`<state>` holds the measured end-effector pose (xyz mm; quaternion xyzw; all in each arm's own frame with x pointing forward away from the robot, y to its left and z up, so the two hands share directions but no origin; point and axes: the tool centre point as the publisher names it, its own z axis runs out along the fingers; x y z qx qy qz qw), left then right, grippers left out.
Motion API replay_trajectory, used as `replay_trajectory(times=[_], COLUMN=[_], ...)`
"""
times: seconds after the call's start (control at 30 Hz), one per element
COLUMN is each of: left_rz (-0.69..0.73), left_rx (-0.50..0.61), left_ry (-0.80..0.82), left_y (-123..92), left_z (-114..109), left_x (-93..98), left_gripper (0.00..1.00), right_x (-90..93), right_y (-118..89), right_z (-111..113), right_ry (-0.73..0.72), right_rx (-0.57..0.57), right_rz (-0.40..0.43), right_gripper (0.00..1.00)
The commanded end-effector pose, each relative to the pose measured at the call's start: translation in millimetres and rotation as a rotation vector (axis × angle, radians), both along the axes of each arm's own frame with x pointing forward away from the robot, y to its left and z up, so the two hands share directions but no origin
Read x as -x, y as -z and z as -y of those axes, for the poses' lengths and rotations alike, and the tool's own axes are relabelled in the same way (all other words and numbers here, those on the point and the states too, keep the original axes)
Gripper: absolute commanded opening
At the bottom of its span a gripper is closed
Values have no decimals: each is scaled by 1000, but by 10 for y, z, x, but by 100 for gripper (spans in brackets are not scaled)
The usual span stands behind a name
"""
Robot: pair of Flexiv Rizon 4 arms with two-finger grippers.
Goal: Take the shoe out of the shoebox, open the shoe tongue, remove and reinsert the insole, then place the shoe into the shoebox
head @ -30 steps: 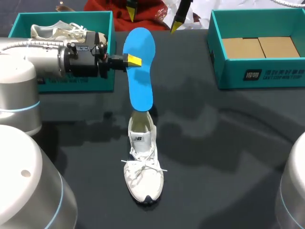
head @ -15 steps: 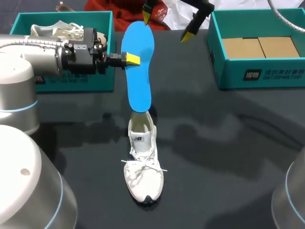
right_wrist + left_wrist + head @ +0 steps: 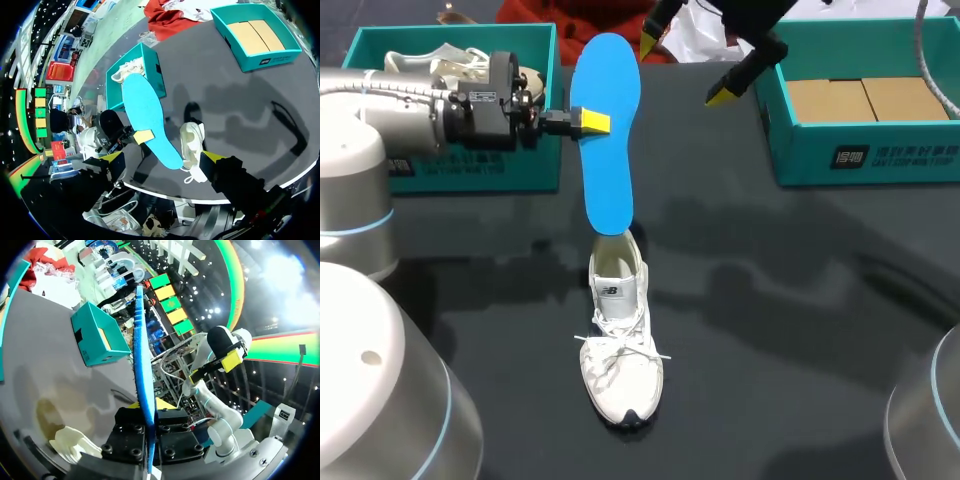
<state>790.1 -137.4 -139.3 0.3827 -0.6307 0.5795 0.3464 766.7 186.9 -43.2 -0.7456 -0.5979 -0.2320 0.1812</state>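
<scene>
A blue insole (image 3: 605, 130) stands on end, its lower tip at the heel opening of the white shoe (image 3: 620, 340) on the dark table. My left gripper (image 3: 585, 122) is shut on the insole's edge about a third of the way down. In the left wrist view the insole (image 3: 142, 370) runs edge-on out from between the fingers, with the shoe (image 3: 75, 442) beside them. My right gripper (image 3: 685, 70) hangs open above the table's back, just right of the insole's top. In the right wrist view the insole (image 3: 147, 115) and shoe (image 3: 192, 142) lie ahead of the open right gripper (image 3: 162, 160).
A teal shoebox (image 3: 450, 170) at the back left holds a second white shoe (image 3: 450, 65). Another teal box (image 3: 860, 155) with a cardboard insert stands at the back right. Red cloth and white paper lie beyond the table's back edge.
My right gripper has swung to the right and turned, staying open. The left gripper has drawn the insole slightly to the left and up.
</scene>
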Motion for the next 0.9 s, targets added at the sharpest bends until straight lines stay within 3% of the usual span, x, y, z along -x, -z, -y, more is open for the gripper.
replay_trajectory(times=[0.03, 0.63, 0.9], left_rz=[27, 172, 270], left_rx=[-3, 5, 74], left_ry=[-3, -29, -9], left_y=[-29, -180, -284], left_z=[-11, -88, -151], left_x=[32, 30, 3], left_gripper=[0, 0, 0], right_x=[47, 124, 132], right_y=[93, 283, 342], right_z=[62, 171, 195], right_ry=[7, 48, 62], right_rx=[-300, -501, -585], right_rz=[72, 159, 201], right_gripper=[100, 100, 100])
